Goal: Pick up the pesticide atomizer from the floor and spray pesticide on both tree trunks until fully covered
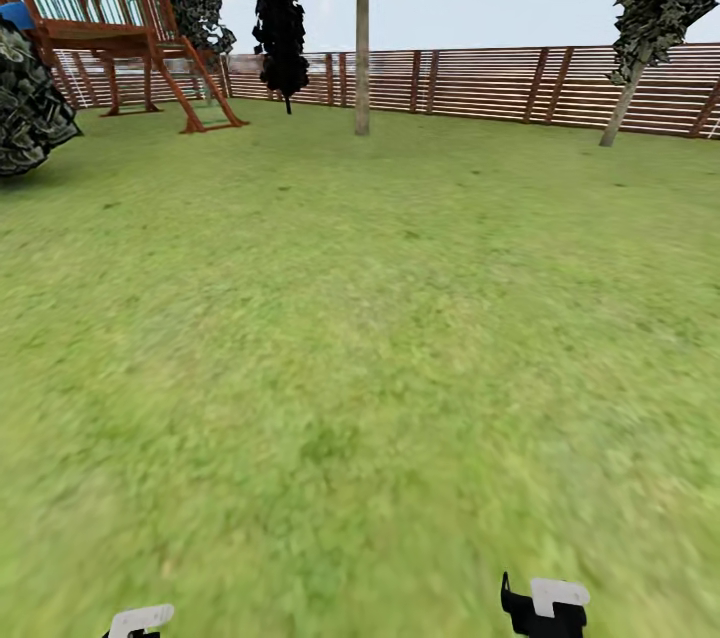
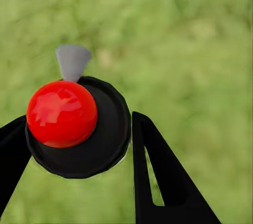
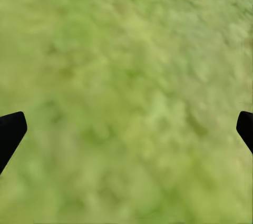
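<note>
The floor [image 1: 340, 398] is blurry green grass with yellowish patches, and it extends from the base of our head view to the fence. At the near edge of that view we see the left end effector [image 1: 140, 621] as a white-tipped part at lower left and the right end effector [image 1: 545, 608] as a black-and-white part at lower right; both are over bare grass. In the left wrist view, the left end effector [image 2: 79, 145] has its two black fingers [image 2: 158, 182] pinching the pesticide atomizer [image 2: 79, 126], a round black body with a glossy red cap and a small grey nozzle tip, held above the grass. In the right wrist view, the right end effector [image 3: 126, 129] has its fingertips [image 3: 10, 132] spread wide at opposite edges, with nothing between them but grass. Farther out, at left, stand a dark leafy shrub [image 1: 30, 108] and a reddish-brown wooden play structure [image 1: 110, 28]. Near the fence, one tree [image 1: 362, 48] with a straight pale grey-tan trunk and a green-and-white crown stands at centre, well apart from our end effectors. A near-black conifer [image 1: 280, 28] is just to its left. A second tree [image 1: 625, 98] with a leaning pale trunk stands at far right. The reddish-brown slat fence [image 1: 480, 83] closes the garden behind them.
</note>
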`<state>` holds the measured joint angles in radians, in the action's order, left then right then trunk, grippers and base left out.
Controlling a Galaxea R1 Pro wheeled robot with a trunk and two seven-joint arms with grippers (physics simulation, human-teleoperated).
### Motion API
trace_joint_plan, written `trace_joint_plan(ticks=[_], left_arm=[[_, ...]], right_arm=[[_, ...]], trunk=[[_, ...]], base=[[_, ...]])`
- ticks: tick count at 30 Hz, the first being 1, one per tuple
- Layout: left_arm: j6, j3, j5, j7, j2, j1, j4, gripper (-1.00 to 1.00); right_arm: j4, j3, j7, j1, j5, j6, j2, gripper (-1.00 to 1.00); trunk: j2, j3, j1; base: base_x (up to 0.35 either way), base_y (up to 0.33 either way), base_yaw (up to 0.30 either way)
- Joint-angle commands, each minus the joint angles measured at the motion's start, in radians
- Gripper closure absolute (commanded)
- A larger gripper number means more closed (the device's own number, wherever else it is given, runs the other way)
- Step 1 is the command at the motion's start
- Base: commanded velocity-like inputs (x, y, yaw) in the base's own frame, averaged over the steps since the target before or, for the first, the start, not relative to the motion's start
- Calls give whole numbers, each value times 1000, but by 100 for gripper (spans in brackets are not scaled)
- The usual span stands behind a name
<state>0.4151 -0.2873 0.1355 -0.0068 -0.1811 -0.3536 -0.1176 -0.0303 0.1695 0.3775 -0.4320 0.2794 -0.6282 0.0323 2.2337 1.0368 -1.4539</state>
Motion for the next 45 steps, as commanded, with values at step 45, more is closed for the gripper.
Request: trace_joint_plan(ticks=[45], left_arm=[[4, -8, 10, -1, 0, -1, 1, 100]], right_arm=[[1, 7, 6, -1, 9, -2, 0, -100]], trunk=[[0, 1, 0]], base=[[338, 0, 0]])
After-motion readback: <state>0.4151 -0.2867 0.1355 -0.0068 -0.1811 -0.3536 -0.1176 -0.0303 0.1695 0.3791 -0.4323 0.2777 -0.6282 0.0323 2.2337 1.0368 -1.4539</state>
